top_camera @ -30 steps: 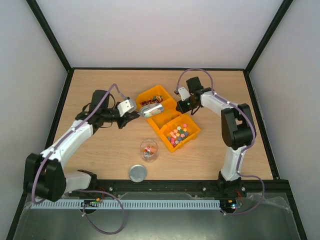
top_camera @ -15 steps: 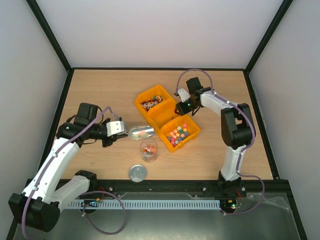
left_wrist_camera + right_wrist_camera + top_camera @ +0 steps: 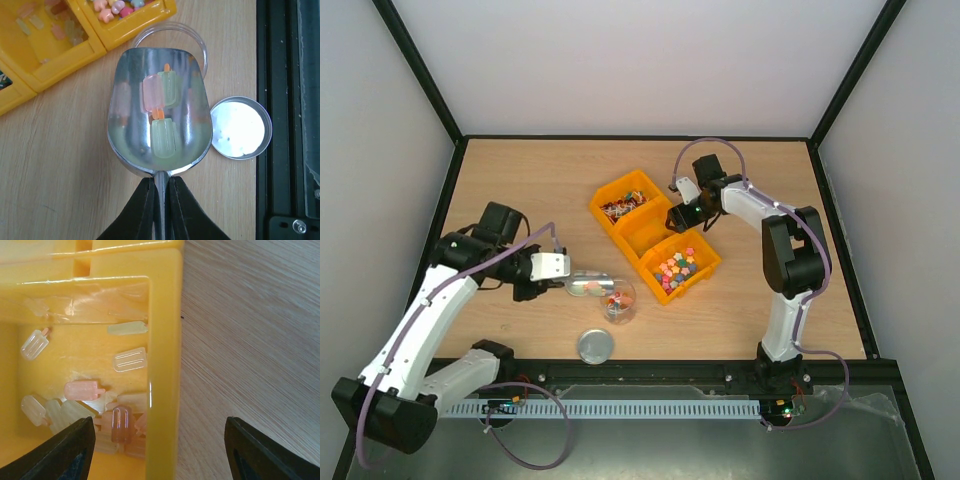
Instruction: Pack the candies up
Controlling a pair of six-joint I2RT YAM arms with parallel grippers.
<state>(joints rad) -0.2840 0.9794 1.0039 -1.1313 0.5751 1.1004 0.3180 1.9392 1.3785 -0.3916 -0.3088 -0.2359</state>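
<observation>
Three popsicle-shaped candies (image 3: 162, 135), two green and one pink, lie in the metal scoop (image 3: 130, 100), whose handle the left fingers (image 3: 140, 210) pinch. The scoop's tip hangs over the clear cup (image 3: 199, 44). A round lid (image 3: 240, 127) lies just beside it on the surface (image 3: 60, 165). Right fingers (image 3: 70, 450) stand spread astride the wall of a yellow bin (image 3: 162, 365) holding more such candies.
</observation>
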